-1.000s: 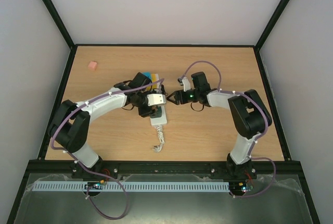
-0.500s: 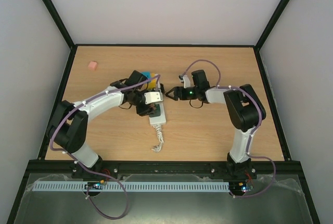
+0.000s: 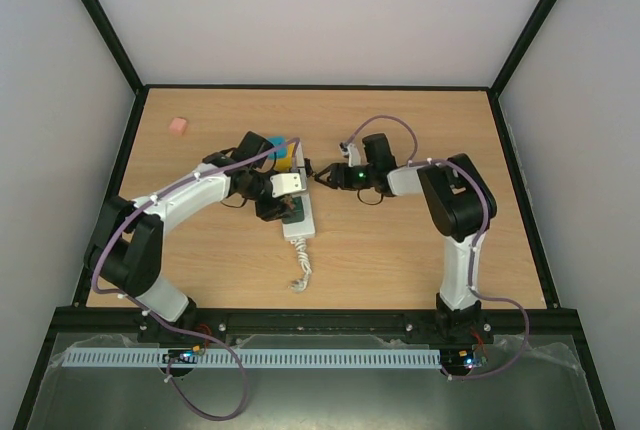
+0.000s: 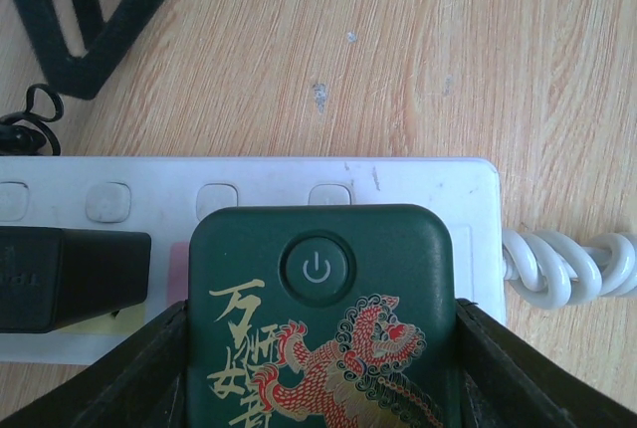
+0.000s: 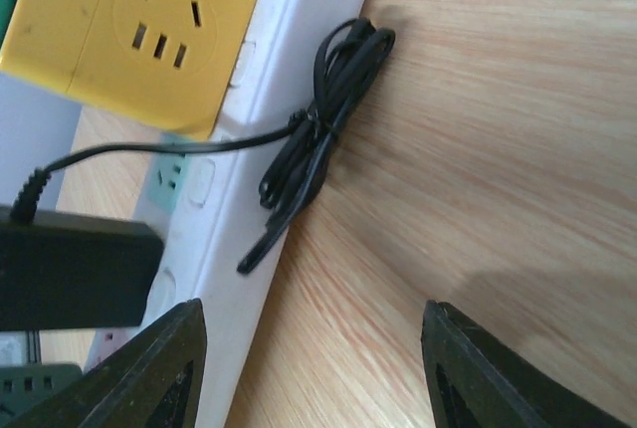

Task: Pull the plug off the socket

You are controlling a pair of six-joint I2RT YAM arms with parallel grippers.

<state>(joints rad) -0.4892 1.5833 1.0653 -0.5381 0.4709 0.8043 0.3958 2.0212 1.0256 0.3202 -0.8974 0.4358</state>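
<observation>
The socket [image 4: 259,184] is a long white strip lying flat on the wooden table, also seen as the socket [image 3: 300,218] from above. A dark green plug [image 4: 318,309] with a power button and a red-gold lion print sits in it near the cord end. My left gripper [image 4: 318,358] is shut on this green plug, one finger against each side. My right gripper [image 5: 333,378] is open with nothing between its fingers, low beside the strip's long edge. From above, the right gripper [image 3: 320,176] is by the strip's far end.
A black plug [image 4: 70,279] sits in the strip beside the green one, with its bundled black cable [image 5: 323,114] on the table. A yellow cube adapter [image 5: 129,30] is further along. The coiled white cord [image 3: 301,268] trails toward me. A pink block [image 3: 178,125] lies far left.
Both arms have shifted left and a little further away. The strip has slid slightly left with the left gripper, and the right gripper has come closer to its far end.
</observation>
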